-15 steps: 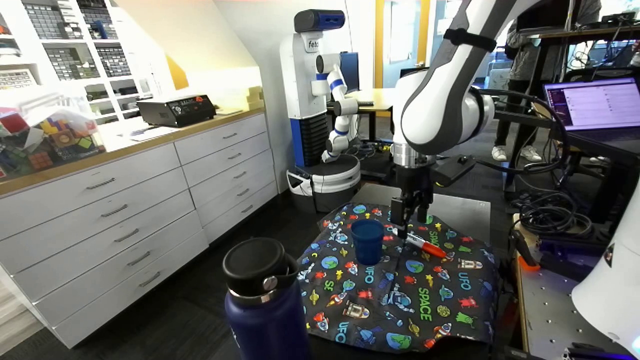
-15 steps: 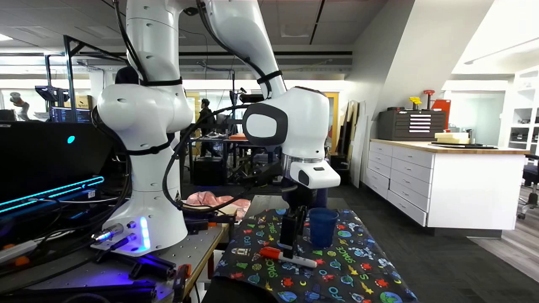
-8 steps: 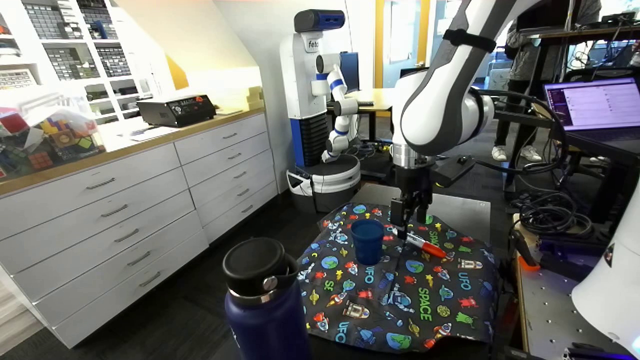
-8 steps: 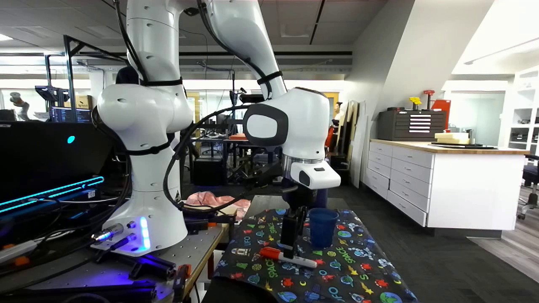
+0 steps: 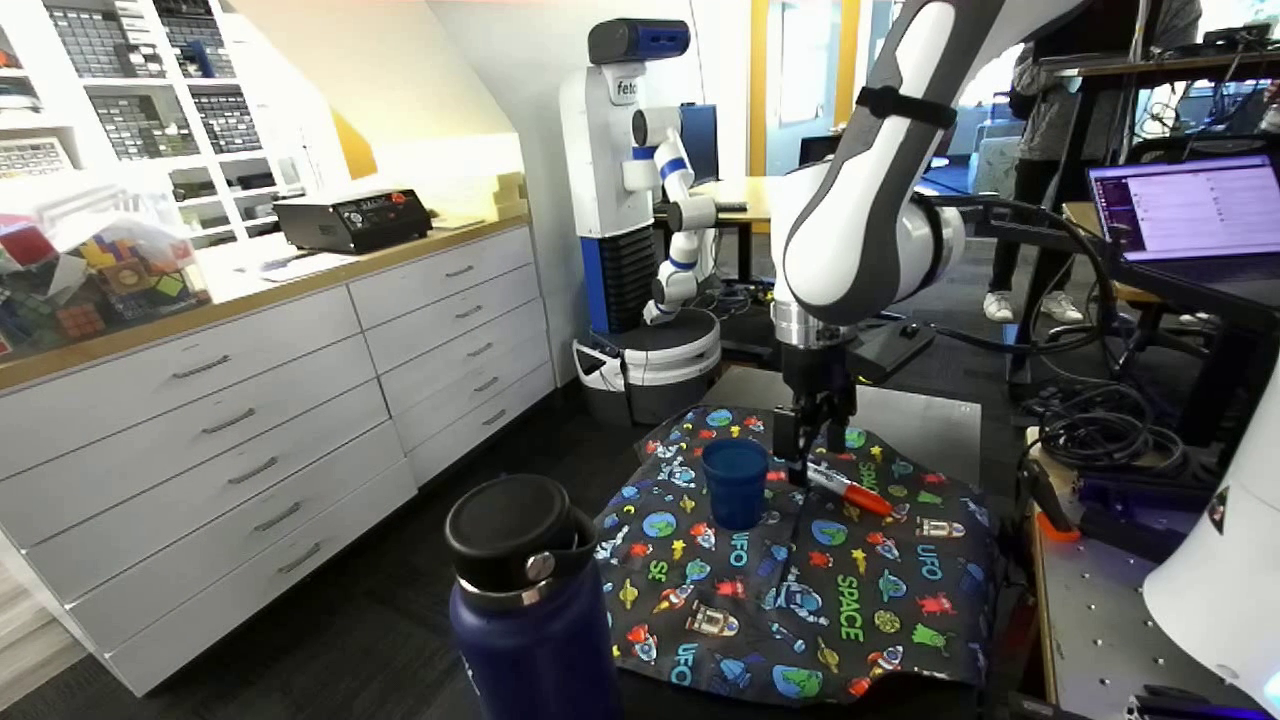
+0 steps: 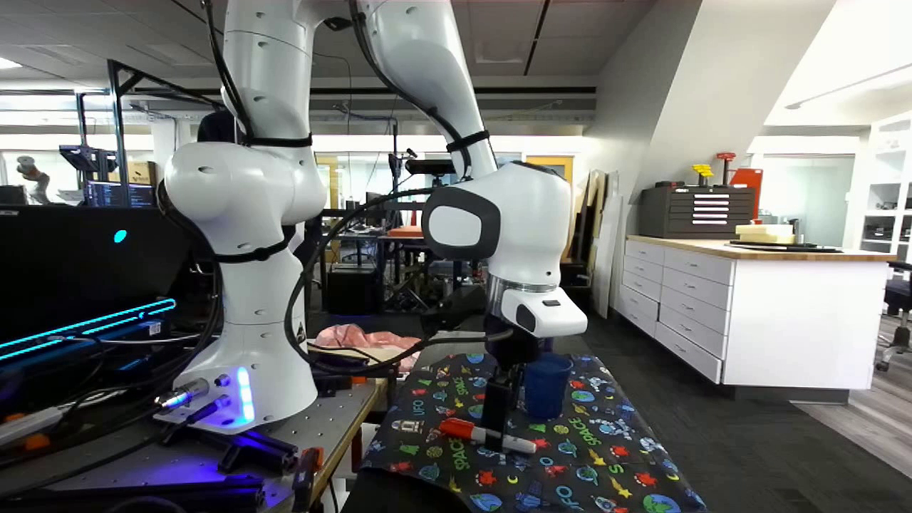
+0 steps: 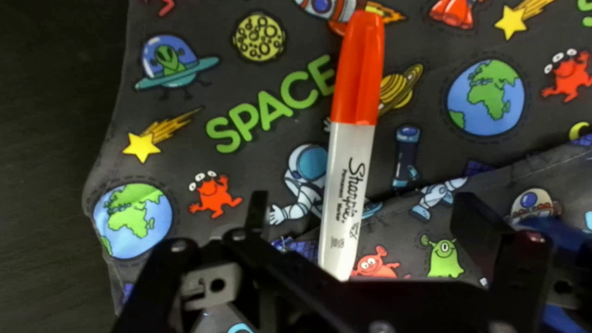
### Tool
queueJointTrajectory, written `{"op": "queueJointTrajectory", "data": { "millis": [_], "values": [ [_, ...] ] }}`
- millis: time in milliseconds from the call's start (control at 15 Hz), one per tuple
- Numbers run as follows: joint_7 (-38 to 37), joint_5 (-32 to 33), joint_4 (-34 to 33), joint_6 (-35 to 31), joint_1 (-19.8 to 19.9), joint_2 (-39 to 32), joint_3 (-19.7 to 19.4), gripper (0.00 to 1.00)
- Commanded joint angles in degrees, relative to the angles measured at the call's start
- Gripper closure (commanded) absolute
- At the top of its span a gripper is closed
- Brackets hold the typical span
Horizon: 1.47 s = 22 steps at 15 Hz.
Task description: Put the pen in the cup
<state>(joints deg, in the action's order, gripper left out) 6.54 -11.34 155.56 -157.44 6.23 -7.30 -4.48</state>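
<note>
The end effector sank over the white, red-capped pen.

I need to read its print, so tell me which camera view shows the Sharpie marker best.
The wrist view: the Sharpie marker appears large there, nearly end to end, with "Sharpie" legible. In both exterior views it looks much smaller, the gripper hides part of it, and its print is unreadable.

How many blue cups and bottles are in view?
2: a small blue cylindrical cup upright on the dark space-print cloth, and a big black-lidded dark blue bottle in an exterior view's foreground. Others may be hidden.
</note>
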Motion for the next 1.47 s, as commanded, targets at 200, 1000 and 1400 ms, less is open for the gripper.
{"op": "queueJointTrajectory", "data": {
  "millis": [200, 1000, 1400],
  "values": [
    [0.2, 0.8, -2.7, -0.8, 1.0, -2.1, -0.3, 0.02],
    [2.1, -4.1, -2.4, -0.4, 3.2, -2.4, 0.9, 0.88],
    [3.0, -7.1, -2.6, 0.0, 3.2, -2.3, 1.9, 0.93]
  ]
}}
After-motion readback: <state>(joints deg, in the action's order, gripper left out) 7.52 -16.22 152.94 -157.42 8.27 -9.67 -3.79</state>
